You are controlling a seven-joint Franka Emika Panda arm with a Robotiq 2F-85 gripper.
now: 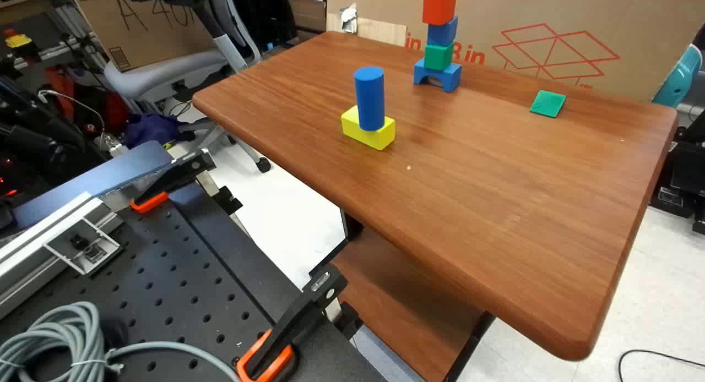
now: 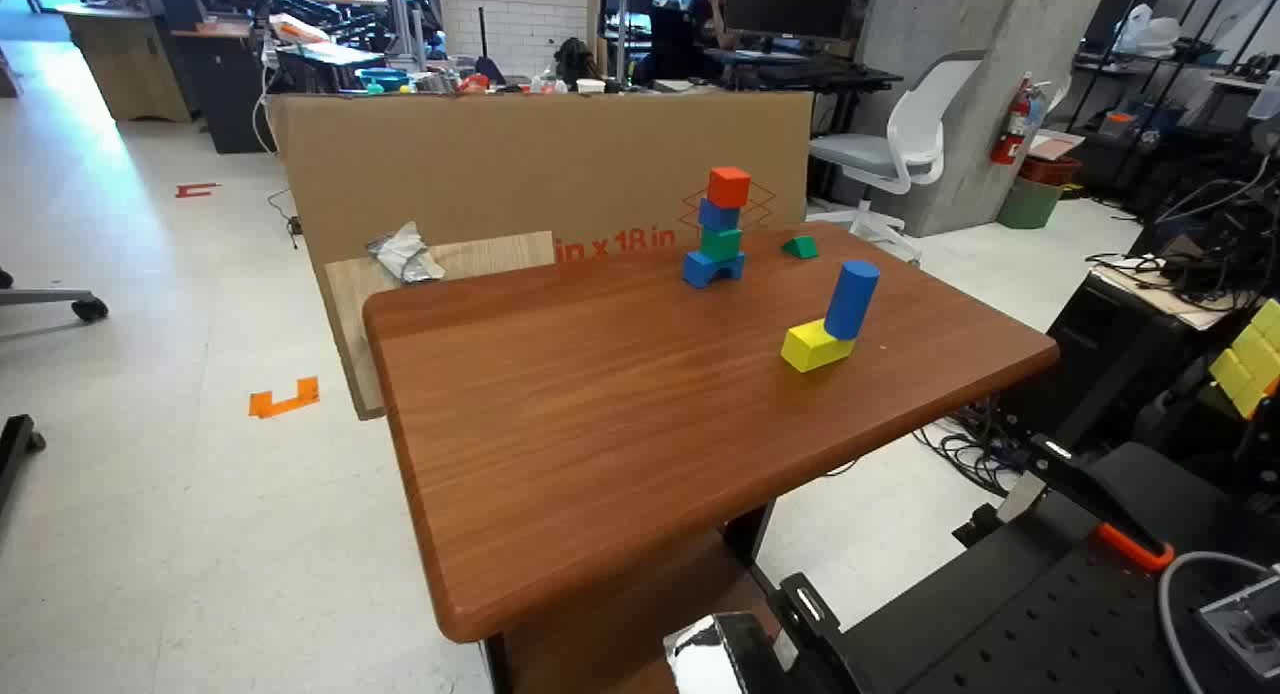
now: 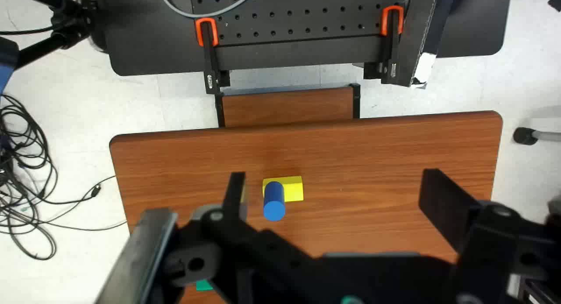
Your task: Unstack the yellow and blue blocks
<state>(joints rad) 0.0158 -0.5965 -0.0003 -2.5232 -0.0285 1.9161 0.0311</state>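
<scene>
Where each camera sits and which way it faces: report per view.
An exterior view: raised, pegboard lower left, looking down across the table toward red-printed cardboard; no robot shows.
An exterior view: raised, pegboard lower right, facing that cardboard, concrete pillar beyond; no robot.
Wrist view: looking down from the wrist at the blue cylinder; open gripper shows.
Both exterior views share the block tower.

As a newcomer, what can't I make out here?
Top of the yellow block beneath the blue cylinder: covered by it in all views.
Green wedge: mostly hidden by the gripper, wrist view.
Grey cable coil: cut off at an exterior view's lower-left corner.
Any print before "in x 18 in": covered by the wooden board in an exterior view.
</scene>
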